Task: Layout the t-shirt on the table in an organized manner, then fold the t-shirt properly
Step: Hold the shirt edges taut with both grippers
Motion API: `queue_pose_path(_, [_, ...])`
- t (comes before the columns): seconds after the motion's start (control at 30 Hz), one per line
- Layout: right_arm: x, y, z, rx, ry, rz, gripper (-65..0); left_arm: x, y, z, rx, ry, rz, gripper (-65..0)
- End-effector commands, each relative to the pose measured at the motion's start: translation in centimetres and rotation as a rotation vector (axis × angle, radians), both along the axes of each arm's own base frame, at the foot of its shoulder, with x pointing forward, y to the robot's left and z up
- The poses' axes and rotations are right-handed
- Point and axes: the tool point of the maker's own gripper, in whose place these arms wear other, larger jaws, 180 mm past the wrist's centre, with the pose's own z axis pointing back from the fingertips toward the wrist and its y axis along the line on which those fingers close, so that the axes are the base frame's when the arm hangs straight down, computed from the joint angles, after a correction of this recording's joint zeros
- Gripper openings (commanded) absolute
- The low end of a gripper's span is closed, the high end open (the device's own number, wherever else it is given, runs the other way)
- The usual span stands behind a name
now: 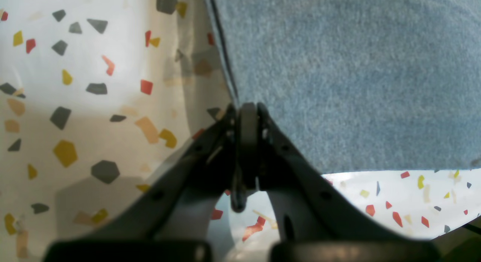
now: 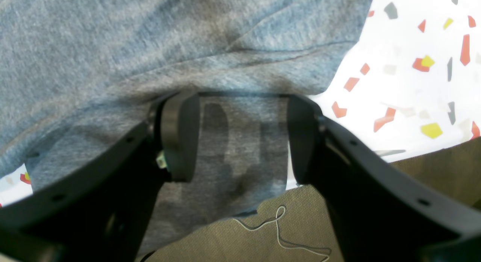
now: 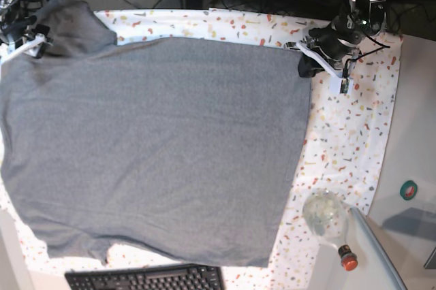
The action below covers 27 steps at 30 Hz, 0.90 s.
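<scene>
The t-shirt [image 3: 157, 147] lies spread over almost all of the worktop [image 3: 354, 133], filling the left and centre of the base view, with its hem running down the right side and a sleeve at the upper left. I judge the layout part nearly done: the body is flat with only light wrinkles, but the upper left sleeve seems to hang over the worktop edge, and no fold is made yet. My left gripper [image 1: 248, 115] is pressed fully together at the upper right corner of the hem, pinching the edge of the cloth. My right gripper [image 2: 240, 138] stands wide over the sleeve area at the upper left, cloth lying between its jaws but not clamped. All folding is left.
</scene>
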Motion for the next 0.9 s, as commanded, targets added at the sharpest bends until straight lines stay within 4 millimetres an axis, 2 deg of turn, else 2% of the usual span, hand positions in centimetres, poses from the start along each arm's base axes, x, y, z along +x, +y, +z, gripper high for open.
queue_pose_path(0.0, [0.6,-0.7,0.8,-0.021,-0.028,0.003,-30.2,0.5,0.3,0.7,-0.001,-0.029,0.001,-65.0])
queue_pose_path(0.3, [0.6,-0.7,0.8,-0.021,-0.029,0.003,-30.2,0.4,0.3,0.6,-0.001,-0.028,0.001,-65.0])
queue_pose_path(0.5, [0.6,-0.7,0.8,-0.023,-0.029,0.003,-30.2,-0.3,0.6,-0.6,-0.007,0.009,0.018,-65.0])
queue_pose_path(0.87, [0.6,-0.7,0.8,-0.023,-0.029,0.003,-30.2,-0.3,0.6,-0.6,-0.009,0.008,0.019,-65.0])
